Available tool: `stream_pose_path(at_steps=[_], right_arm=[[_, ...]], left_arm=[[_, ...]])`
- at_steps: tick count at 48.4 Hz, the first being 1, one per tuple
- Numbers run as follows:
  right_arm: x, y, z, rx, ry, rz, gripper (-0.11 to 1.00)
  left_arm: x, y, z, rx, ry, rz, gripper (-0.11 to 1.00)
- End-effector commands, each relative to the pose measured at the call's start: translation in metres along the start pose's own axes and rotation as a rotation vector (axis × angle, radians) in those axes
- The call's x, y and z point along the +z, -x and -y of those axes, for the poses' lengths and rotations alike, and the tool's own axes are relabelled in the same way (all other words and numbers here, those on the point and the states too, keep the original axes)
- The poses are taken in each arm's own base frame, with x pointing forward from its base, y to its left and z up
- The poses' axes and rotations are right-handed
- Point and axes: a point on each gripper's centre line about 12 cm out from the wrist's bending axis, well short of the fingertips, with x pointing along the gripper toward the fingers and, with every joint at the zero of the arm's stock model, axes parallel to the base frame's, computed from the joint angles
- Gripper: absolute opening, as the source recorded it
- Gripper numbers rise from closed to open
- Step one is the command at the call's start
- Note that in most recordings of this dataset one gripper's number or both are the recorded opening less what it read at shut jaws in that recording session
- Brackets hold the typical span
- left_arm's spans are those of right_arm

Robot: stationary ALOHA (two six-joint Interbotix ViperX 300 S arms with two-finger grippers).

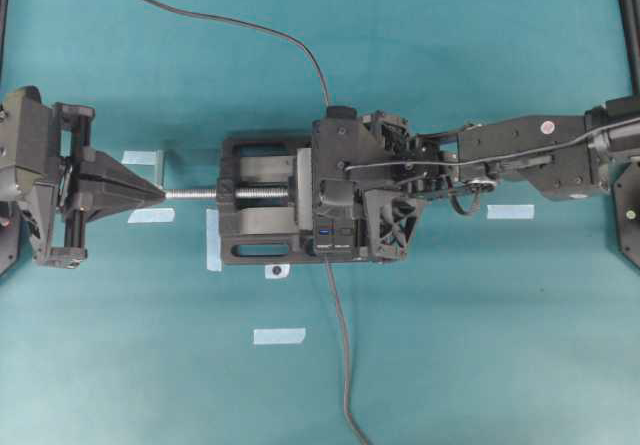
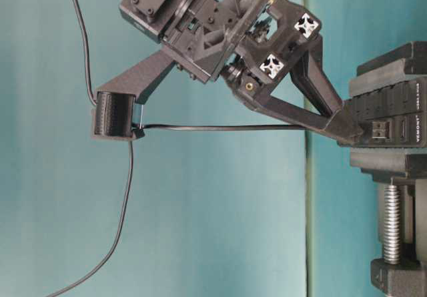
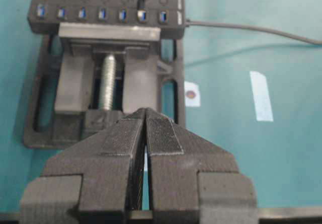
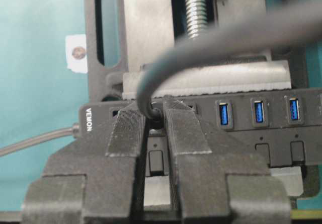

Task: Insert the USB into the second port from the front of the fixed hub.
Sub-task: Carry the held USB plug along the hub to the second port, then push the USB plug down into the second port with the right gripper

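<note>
Ribbed black fingers (image 4: 126, 133) of the right gripper (image 4: 155, 118) are clenched on the USB (image 4: 156, 117), a small black plug with a smooth grey cable (image 4: 211, 45), seated at the fixed hub (image 4: 302, 128). The hub is a narrow bar with blue slots, clamped in a vise (image 1: 255, 205). The right arm slopes downward. The left gripper (image 3: 146, 114) is closed on nothing, tilted downward, facing the vise screw (image 3: 106, 83).

Work surface (image 1: 450, 345): teal mat, matte, evenly lit — no hard shadows. Pale blue tape strips (image 1: 279, 336) fixed flat at several spots. One small white sticker (image 1: 277, 271) with dark dot — intact.
</note>
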Motion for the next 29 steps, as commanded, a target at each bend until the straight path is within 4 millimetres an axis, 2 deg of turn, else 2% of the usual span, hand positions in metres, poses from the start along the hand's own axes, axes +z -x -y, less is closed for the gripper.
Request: stream_pose_path(at_steps=[1, 29], right_arm=[[0.007, 0.0059, -0.0035, 0.007, -0.003, 0.024, 0.03], [0.0037, 0.0017, -0.0027, 0.004, -0.003, 0.01, 0.03]], left_arm=[[0.0068, 0.0003, 0.0008, -0.003, -0.002, 0.023, 0.0], [0.0064, 0.0002, 0.0004, -0.001, 0.0, 0.023, 0.0]])
